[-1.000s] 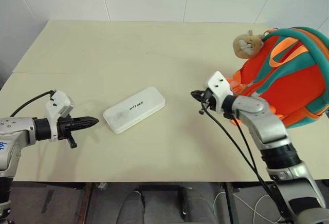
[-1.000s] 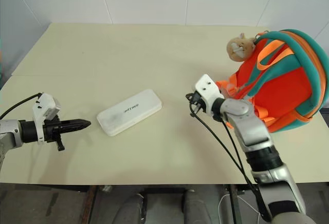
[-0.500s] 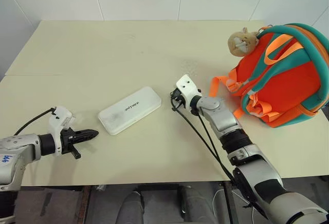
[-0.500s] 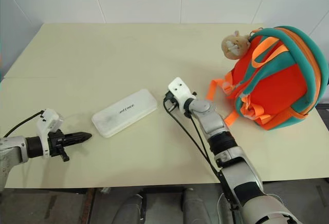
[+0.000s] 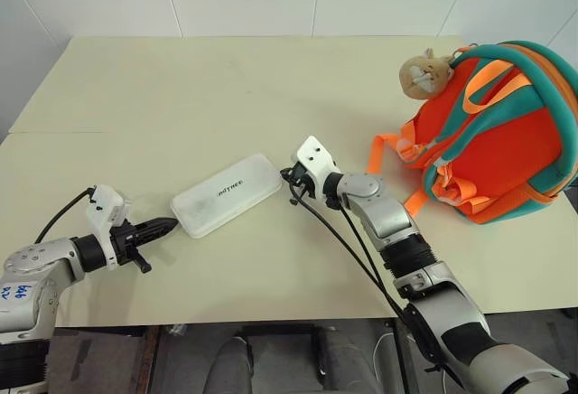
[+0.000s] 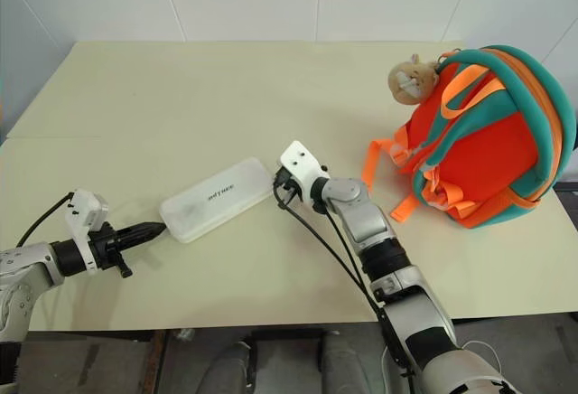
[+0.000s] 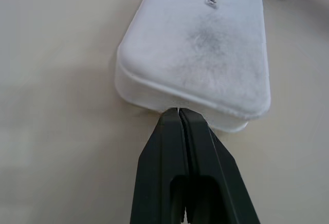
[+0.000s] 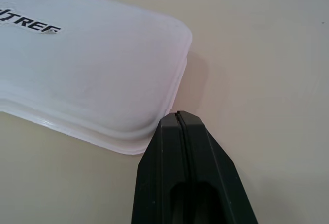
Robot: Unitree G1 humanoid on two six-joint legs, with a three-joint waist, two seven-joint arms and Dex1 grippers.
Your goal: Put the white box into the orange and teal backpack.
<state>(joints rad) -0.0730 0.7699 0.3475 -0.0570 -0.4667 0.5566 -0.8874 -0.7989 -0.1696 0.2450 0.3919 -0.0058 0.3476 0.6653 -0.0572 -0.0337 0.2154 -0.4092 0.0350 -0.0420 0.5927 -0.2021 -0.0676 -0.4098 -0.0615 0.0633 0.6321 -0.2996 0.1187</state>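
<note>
Head cam: your flat white rectangular box (image 5: 224, 193) lies diagonal on the beige table (image 5: 181, 87), the bulky orange and teal fabric backpack (image 5: 492, 132) well off to its right. Wrist cams: left gripper (image 7: 181, 112) and right gripper (image 8: 178, 114) are pinched closed, 1 at each short end, holding nothing.

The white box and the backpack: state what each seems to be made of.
The white box: likely moulded plastic with a matte, faintly frosted finish; the wrist views show rounded corners, a raised lip round the edge, printed dark lettering and a grey smudge on top.
The backpack: fabric, apparently woven synthetic cloth in orange with padded teal edging and flat orange webbing straps; it bulges and creases softly.
</note>
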